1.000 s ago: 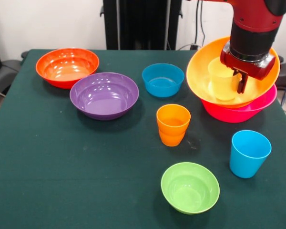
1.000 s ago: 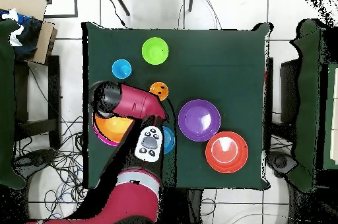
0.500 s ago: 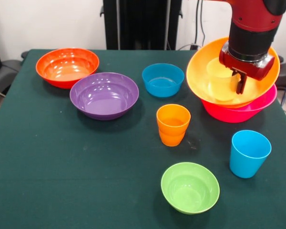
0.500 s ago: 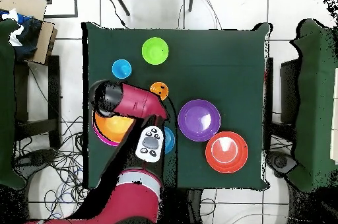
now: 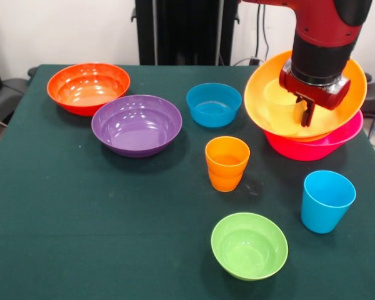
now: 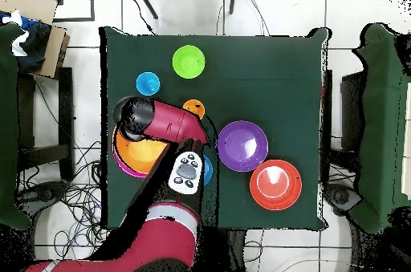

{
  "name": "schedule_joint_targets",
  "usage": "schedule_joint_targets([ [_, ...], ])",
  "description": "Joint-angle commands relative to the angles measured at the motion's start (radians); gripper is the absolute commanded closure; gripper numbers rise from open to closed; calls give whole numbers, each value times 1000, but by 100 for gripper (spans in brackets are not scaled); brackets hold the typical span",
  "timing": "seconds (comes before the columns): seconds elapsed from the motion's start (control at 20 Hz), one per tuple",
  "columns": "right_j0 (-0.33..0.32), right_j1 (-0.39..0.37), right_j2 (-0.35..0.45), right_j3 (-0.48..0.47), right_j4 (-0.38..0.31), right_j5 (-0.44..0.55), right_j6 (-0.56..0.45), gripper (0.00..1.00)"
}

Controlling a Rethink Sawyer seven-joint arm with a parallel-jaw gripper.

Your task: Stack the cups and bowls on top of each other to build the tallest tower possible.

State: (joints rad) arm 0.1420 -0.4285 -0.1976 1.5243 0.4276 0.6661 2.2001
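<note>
1. Now the gripper [image 5: 305, 107] is seen hanging inside the large orange bowl [image 5: 262, 103]; it is clamped shut.
2. Just beside it, a pale yellow cup [image 5: 276, 100] is seated upright in that bowl.
3. Beneath that bowl, the pink bowl [image 5: 337, 145] is nested.

Six bowls stood on the table: one orange large bowl [image 5: 272, 84] nested in one hot pink large bowl [image 5: 337, 142]; one red-orange bowl [image 5: 87, 87]; one purple bowl [image 5: 136, 125]; one blue bowl [image 5: 213, 104]; one lime green bowl [image 5: 249, 245]. Three cups could be counted with certainty: one pale yellow cup [image 5: 280, 106] inside the orange large bowl; one orange cup [image 5: 227, 163]; one sky blue cup [image 5: 325, 200]; whether the orange one was a nested pair could not be told.
</note>
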Motion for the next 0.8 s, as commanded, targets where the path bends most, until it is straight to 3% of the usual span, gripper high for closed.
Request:
schedule_joint_targets([
  [0.05, -12, 36, 42, -61, -14, -50, 143, 100],
  [0.8, -18, 32, 48, -56, -10, -46, 136, 100],
])
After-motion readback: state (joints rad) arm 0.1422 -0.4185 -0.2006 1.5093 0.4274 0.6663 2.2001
